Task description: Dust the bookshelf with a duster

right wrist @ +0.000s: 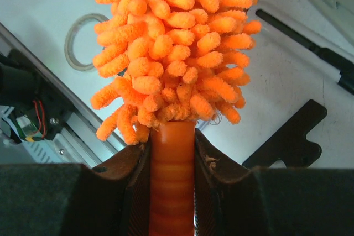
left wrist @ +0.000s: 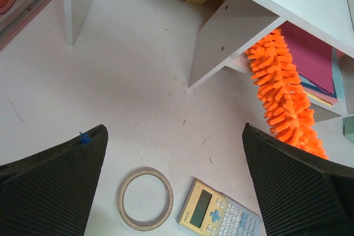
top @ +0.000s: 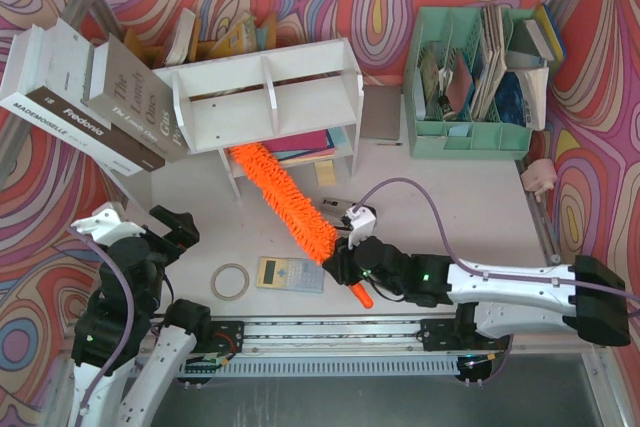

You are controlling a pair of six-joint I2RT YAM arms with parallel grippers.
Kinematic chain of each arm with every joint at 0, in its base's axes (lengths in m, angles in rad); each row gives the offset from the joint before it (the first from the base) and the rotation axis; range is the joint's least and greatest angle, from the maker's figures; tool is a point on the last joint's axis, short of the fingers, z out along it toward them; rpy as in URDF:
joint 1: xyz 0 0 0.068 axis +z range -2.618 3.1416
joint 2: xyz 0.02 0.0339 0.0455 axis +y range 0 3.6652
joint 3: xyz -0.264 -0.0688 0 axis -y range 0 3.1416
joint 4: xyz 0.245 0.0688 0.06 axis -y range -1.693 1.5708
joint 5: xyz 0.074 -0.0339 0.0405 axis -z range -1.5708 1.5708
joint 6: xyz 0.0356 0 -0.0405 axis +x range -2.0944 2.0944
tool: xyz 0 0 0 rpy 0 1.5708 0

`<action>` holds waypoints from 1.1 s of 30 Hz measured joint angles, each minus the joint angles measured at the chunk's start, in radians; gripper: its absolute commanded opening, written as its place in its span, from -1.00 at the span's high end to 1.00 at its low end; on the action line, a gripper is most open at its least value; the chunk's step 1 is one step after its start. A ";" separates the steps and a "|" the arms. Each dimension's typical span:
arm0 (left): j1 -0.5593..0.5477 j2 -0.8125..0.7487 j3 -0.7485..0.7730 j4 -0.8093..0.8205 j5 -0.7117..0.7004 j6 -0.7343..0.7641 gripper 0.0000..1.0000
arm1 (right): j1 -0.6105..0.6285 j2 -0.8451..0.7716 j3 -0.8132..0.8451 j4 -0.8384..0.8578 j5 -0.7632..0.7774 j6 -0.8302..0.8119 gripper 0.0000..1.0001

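The right gripper (top: 340, 263) is squeezed tight on the orange handle of the duster (top: 285, 197). A small bit of the handle sticks out behind the fingers. The left gripper (left wrist: 174, 136) is wide open and holds nothing. It hangs over the table, in front of the bookshelf (top: 265, 97) and off to its left.

The duster is long and fluffy. It runs at a slant from the gripper up to the front of the bookshelf. Its fluffy tip is at the low part of the bookshelf, under the top board, right by the pink folder (left wrist: 315, 53). It looks like it is touching there, but I cannot be sure.

So the first part is done: the duster is picked up and brought to the bookshelf. I think the dusting is going on at the low part right now. No dust shows in the pictures, so I cannot tell which spots are clean. The flat top and the thin walls that stand on it look like they are left to do, and so does the far side of the low part.

A calculator (top: 290, 274) and a ring of tape (top: 230, 281) lie on the table in front of the bookshelf, near the duster but not under it.
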 measured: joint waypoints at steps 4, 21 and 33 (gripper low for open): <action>0.000 0.000 0.000 0.000 0.000 0.000 -0.97 | 0.001 0.022 0.000 -0.012 -0.003 0.002 1.00; 0.000 0.000 0.000 0.000 0.000 0.000 -0.97 | -0.001 0.049 0.009 -0.019 -0.065 -0.021 1.00; 0.000 0.000 0.000 0.000 0.000 0.000 -0.97 | -0.002 -0.084 0.011 -0.052 -0.063 -0.032 1.00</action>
